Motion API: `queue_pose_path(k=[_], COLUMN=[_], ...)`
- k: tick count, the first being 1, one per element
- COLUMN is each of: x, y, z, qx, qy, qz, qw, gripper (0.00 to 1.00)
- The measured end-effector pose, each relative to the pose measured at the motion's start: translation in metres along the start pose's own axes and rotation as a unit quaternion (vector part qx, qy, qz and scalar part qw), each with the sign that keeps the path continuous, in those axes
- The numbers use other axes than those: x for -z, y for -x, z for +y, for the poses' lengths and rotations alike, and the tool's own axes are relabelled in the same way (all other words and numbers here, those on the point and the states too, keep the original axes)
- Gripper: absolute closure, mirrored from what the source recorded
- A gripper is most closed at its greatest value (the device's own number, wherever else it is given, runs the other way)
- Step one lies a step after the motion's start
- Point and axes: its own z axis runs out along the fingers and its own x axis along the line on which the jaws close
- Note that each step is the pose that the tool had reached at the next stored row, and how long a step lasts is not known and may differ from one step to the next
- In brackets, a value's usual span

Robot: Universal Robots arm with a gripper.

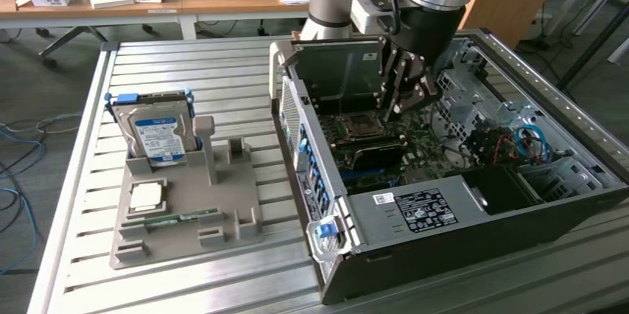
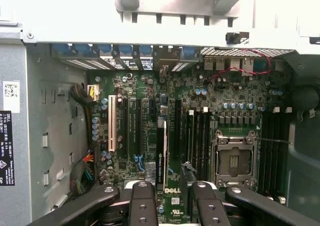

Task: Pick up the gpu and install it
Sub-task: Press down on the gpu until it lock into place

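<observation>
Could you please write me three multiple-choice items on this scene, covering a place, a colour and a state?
1. Where is the tool?
A. Over the wooden desk
B. Inside the open computer case, above the motherboard
C. Down by the floor

2. What colour is the label on the hard drive?
A. Red
B. Yellow
C. Blue

3. How does the hard drive sit?
A. Upright in the grey holder
B. Flat on the table
C. Mounted inside the case

Answers:
1. B, as the arm reaches down into the case and the wrist view looks onto the board.
2. C, as its face shows blue.
3. A, as it stands on edge in the holder's slot.
</observation>
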Motion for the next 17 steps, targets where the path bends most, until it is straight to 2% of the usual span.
queue_pose_path(k=[6,7,10,12,13,17], x=[0.0000,0.0000,0.0000,0.0000,0.0000,0.0000], y=[0.0000,0.0000,0.0000,0.0000,0.0000,0.0000], z=[0.0000,0.0000,0.0000,0.0000,0.0000,0.0000], qx=[0.000,0.000,0.000,0.000,0.000,0.000], qy=[0.0000,0.0000,0.0000,0.0000,0.0000,0.0000], qz=[0.0000,0.0000,0.0000,0.0000,0.0000,0.0000], qw=[1.0000,1.0000,1.0000,1.0000,1.0000,1.0000], gripper=[0.66,0.68,0.86,0.86,0.89,0.89])
